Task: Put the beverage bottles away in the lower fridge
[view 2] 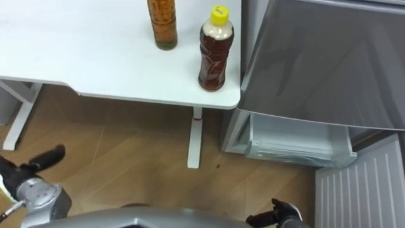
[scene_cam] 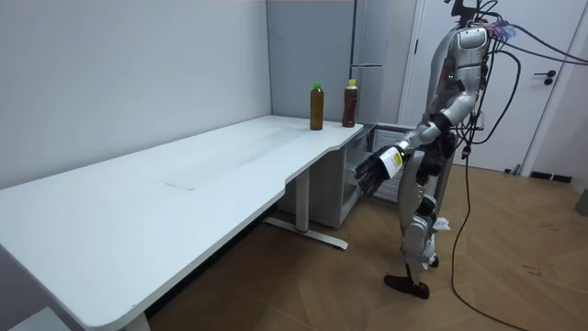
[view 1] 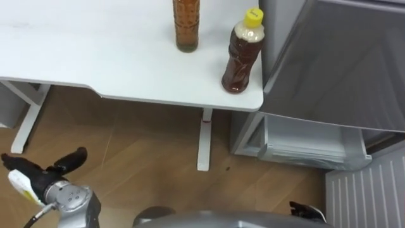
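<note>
Left hand (view 1: 42, 175) hangs open, empty, below the table (view 1: 95, 57); right hand (view 1: 308, 209): cannot tell; yellow-capped bottle (view 1: 242, 57) and amber bottle (view 1: 186, 25) stand at the table's corner, likely staged beside the open lower fridge (view 1: 310, 149).

Tabletop (view 1: 95, 57) – plain white, no pattern. Bottle w/ yellow cap (view 1: 242, 60) – dark red-brown drink. Second bottle (view 1: 186, 25) – amber-brown w/ ribbed texture, green cap in room view. Fridge (view 1: 342, 63) flat mid-grey; lower compartment (view 1: 310, 149) paler grey-white. Floor (view 1: 145, 158) – warm brown wood planks, faint seams. Left hand (view 1: 38, 174) black, wrist silver-grey.
</note>
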Controlling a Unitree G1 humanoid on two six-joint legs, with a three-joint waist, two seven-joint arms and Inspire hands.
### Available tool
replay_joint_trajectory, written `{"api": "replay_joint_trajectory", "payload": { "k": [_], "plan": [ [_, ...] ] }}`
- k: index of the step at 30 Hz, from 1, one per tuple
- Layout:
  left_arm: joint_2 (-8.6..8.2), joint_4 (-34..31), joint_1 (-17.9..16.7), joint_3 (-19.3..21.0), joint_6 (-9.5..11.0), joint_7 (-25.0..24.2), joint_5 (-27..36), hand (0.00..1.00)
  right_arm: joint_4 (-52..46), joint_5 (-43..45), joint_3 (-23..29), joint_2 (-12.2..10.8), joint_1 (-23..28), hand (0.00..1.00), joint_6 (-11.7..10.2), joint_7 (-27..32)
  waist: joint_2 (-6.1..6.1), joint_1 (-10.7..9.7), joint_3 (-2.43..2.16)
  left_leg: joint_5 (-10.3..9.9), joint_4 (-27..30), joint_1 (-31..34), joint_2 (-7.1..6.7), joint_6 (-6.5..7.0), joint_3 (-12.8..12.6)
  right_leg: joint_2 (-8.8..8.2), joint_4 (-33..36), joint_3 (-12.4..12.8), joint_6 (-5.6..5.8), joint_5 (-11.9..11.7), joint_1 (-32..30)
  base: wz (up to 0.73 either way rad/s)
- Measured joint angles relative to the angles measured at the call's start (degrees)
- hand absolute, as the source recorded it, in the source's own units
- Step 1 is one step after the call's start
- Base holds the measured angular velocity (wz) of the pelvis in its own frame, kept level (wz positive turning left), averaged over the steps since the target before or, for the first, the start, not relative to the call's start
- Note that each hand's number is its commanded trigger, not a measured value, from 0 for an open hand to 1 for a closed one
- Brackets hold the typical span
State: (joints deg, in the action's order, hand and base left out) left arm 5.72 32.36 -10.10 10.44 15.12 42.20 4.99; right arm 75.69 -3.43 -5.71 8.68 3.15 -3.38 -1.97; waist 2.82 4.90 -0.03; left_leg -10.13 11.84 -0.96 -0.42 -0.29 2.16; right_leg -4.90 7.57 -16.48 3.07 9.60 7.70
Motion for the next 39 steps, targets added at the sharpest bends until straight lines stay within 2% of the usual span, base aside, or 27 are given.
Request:
{"api": "replay_joint_trajectory", "payload": {
  "k": [2, 6, 11, 14, 18, 26, 30, 35, 39],
  "plan": [
    [0.02, -2.55, 0.11, -0.68, 0.17, 0.23, -3.27, 0.00, -0.05, -0.11, 0.16, 0.01, 0.32, 0.00, -0.89, -0.07, -0.08, -0.40, 0.06, 0.00, -0.01, 0.23, -0.03, 0.00, 0.21, 0.01, -0.02, 0.15, 0.00, 0.00, -0.06, 0.02],
    [0.10, -8.69, 1.03, -2.99, 1.03, 1.18, -8.87, 0.00, -0.03, -0.88, 0.21, 0.12, 0.10, 0.00, -1.24, -0.13, -0.20, -0.97, 0.19, 0.00, -0.03, 0.77, -0.09, 0.00, 0.33, 0.01, -0.01, 0.15, 0.00, 0.00, -0.40, 0.01],
    [0.30, -17.91, 0.93, -6.28, 1.41, 1.90, -10.01, 0.00, 0.21, -0.89, 0.19, 0.47, 0.04, 0.00, -2.35, -0.71, -0.35, -1.96, 0.39, 0.00, -0.23, 0.34, -0.17, 0.01, 0.39, -0.02, -0.06, 0.73, 0.00, 0.00, -0.37, -0.01],
    [0.49, -21.83, 0.92, -7.90, 1.56, 2.21, -14.74, 0.00, 0.37, -0.88, 0.17, 0.58, 0.13, 0.00, -3.11, -0.72, -0.49, -2.71, 0.48, 0.01, -0.37, 0.26, -0.17, 0.01, 0.39, -0.02, -0.11, 0.73, 0.02, 0.01, -0.57, 0.00],
    [0.65, -27.18, 0.92, -8.45, 1.80, 2.11, -22.79, 0.00, 1.27, -0.82, 0.19, 0.77, -0.17, 0.00, -3.29, -0.73, -0.37, -3.06, 0.45, 0.00, -0.60, 0.35, -0.25, 0.01, 0.26, -0.02, -0.79, 0.90, 0.12, 0.07, -0.60, -0.02],
    [0.93, -37.29, 1.24, -9.88, 1.81, 1.05, -30.08, 0.00, 4.80, -0.81, -0.55, 1.32, -1.89, 0.00, -3.61, -1.98, -0.35, -3.87, 0.42, 0.00, -0.49, 0.53, -0.28, 0.01, 0.33, -0.01, -0.90, 0.91, 0.11, 0.07, -0.63, 0.00],
    [2.08, -40.80, 1.87, -12.17, 1.81, -0.23, -30.49, 0.00, 4.77, -0.24, -2.06, 1.47, -2.12, 0.00, -3.57, -2.26, -0.42, -4.55, 0.40, 0.01, -0.47, 0.24, -0.30, 0.01, 0.27, -0.01, -0.91, 1.41, 0.11, 0.07, -0.37, -0.01],
    [2.53, -44.65, 1.88, -14.29, 1.81, -2.10, -30.54, 0.00, 4.79, -0.05, -1.86, 1.41, -2.66, 0.00, -3.46, -3.00, -0.18, -6.04, 0.48, 0.01, -0.48, 0.27, -0.30, 0.02, 0.20, 0.00, -1.04, 1.58, 0.11, 0.07, -0.45, -0.01],
    [2.82, -44.83, 2.14, -16.98, 1.81, -2.96, -30.54, 0.00, 4.81, 0.01, -1.90, 1.24, -3.18, 0.00, -3.46, -3.03, -0.06, -6.77, 0.49, 0.01, -0.51, 0.30, -0.33, 0.02, 0.13, 0.06, -1.21, 2.22, 0.11, 0.08, -0.60, -0.03]
  ]
}}
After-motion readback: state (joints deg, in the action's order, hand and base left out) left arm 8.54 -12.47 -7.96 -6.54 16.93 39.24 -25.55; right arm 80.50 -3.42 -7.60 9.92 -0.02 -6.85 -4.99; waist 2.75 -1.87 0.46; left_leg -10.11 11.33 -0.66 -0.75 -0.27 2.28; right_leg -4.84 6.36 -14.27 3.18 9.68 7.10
